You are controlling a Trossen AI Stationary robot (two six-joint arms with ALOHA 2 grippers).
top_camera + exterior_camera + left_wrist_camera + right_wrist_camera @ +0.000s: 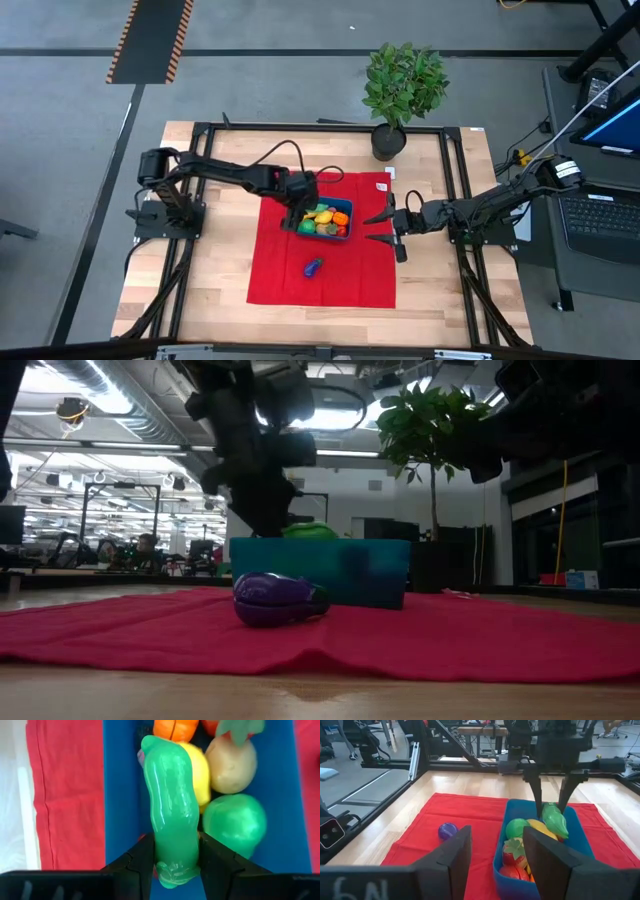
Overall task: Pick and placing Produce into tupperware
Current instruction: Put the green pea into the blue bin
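Note:
The dark blue tupperware (335,225) stands on the red cloth (330,275), holding several produce pieces: a yellow one (200,772), a pale one (232,762), a round green one (235,820) and orange ones (322,212). My left gripper (175,857) hangs over the tupperware's left end, shut on a long green vegetable (170,795). A purple piece (313,266) lies on the cloth near the tupperware's front. My right gripper (385,228) stands open just right of the tupperware, nothing between its fingers. My left gripper pinches the long green vegetable near its one end (172,865) between its two fingers (142,862). The fingers come steeply from above and lie along the vegetable, which sticks out past them, tilted, over the yellow piece inside the tupperware. Whether its free end (559,827) touches the pile, I cannot tell.
A potted plant (400,85) stands at the table's far edge, right of centre. Black rails (455,190) run along the table's sides. Bare wood (215,280) shows left of the cloth and at the near side.

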